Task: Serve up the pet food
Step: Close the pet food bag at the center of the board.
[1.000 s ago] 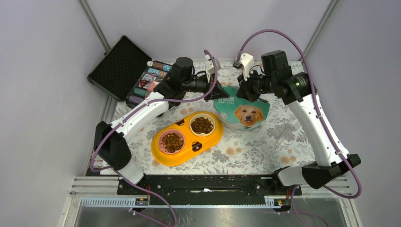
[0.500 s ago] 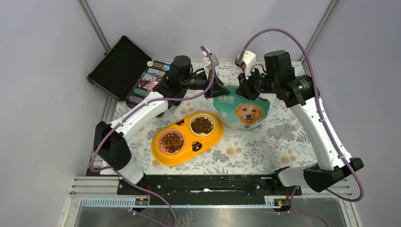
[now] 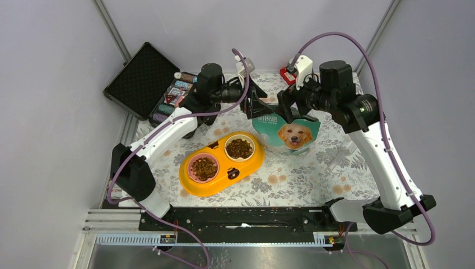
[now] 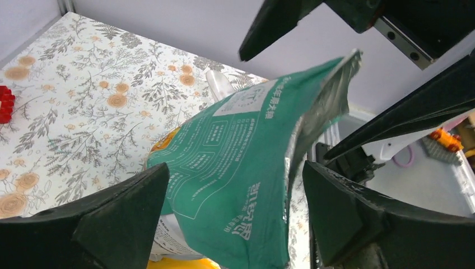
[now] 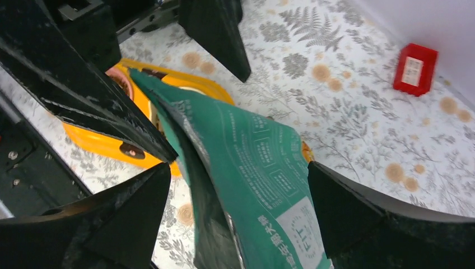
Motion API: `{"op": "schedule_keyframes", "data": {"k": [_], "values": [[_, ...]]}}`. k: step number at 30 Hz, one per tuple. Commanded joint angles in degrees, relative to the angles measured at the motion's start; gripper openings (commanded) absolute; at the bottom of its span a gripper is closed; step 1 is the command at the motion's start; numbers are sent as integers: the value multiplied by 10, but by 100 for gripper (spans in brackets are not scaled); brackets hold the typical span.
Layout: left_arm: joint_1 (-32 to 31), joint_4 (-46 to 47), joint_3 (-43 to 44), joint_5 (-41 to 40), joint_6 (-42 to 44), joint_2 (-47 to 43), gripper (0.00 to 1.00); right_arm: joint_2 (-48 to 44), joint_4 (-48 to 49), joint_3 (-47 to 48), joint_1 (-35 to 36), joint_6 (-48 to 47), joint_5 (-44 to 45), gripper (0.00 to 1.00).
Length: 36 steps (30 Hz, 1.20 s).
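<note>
The teal-and-white pouch (image 3: 287, 130) with a golden retriever stands on the flowered mat to the right of the orange double feeder (image 3: 252, 162). Dark-brown pet food fills its pink bowl (image 3: 204, 167) and its cream bowl (image 3: 239, 148). My left gripper (image 3: 255, 102) is open at the pouch's upper left corner. In the left wrist view the pouch (image 4: 246, 168) hangs loose between the spread left gripper (image 4: 235, 171). My right gripper (image 3: 287, 105) is open at the pouch's top. In the right wrist view the pouch's opened top (image 5: 263, 174) passes between the wide right gripper (image 5: 238, 168) without touching either finger.
An open black case (image 3: 143, 78) with several small packets (image 3: 179, 92) lies at the back left. A small red box (image 3: 287, 75) sits on the mat behind the pouch, also seen as the red box (image 5: 414, 68). Grey walls close in the back and sides.
Both grippers went from shut on the pouch's top edge to wide open and drew slightly back and up. The pouch stays standing where it was.
</note>
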Motion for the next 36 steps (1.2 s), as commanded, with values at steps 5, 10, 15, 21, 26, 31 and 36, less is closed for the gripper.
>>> {"op": "schedule_keyframes", "data": {"k": [5,10,15,21,26,31,36], "values": [[53,144,35,-38,-208,-25,99,-99,129,-7,5,89,200,100],[78,197,11,-64,-282,-64,99,-145,138,-16,4,96,296,100],[80,196,0,-74,-272,-89,99,-162,131,-31,4,104,324,100],[83,101,-7,-124,-196,-128,99,-175,122,-61,3,99,375,100],[83,63,-1,-99,-158,-141,99,-178,69,-55,3,74,239,100],[61,55,-42,-23,-36,-163,99,-182,-39,-73,3,6,48,100],[44,3,-87,47,104,-171,99,-242,-27,-151,3,1,63,100]]}}
